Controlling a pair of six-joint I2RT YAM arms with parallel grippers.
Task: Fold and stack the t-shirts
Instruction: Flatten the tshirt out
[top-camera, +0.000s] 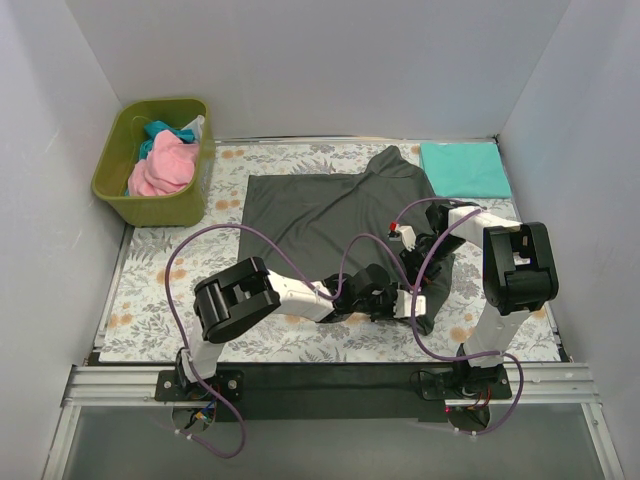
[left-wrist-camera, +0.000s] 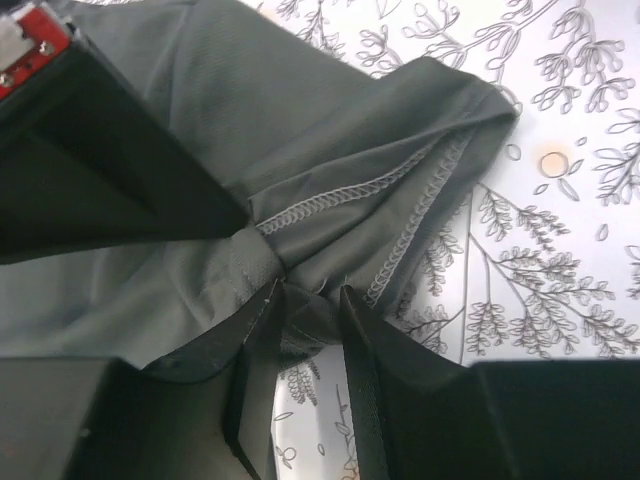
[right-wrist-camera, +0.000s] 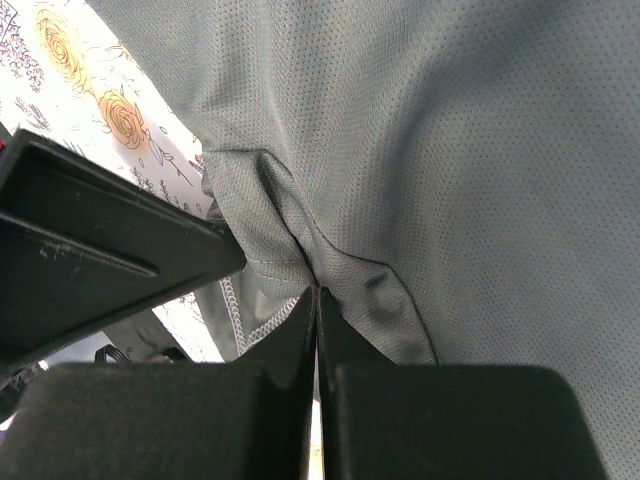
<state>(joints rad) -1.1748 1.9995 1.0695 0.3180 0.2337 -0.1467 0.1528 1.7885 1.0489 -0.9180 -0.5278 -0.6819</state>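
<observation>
The dark charcoal grey t-shirt (top-camera: 320, 210) lies spread on the floral table cloth (top-camera: 160, 280), with its near right part bunched up. My left gripper (top-camera: 393, 298) is part open at the shirt's stitched hem (left-wrist-camera: 330, 205) just above the cloth and does not hold it yet; its jaws (left-wrist-camera: 308, 302) stand slightly apart with fabric between them. My right gripper (top-camera: 413, 267) is right next to it, shut tight (right-wrist-camera: 317, 293) on a fold of the same grey shirt (right-wrist-camera: 460, 150). A folded teal-green t-shirt (top-camera: 463, 168) lies at the back right.
An olive-green bin (top-camera: 120, 185) stands at the back left, holding a pink shirt (top-camera: 160, 168) and a teal one (top-camera: 158, 132). White walls close in the left, back and right. The two arms cross close together at the near right of the table.
</observation>
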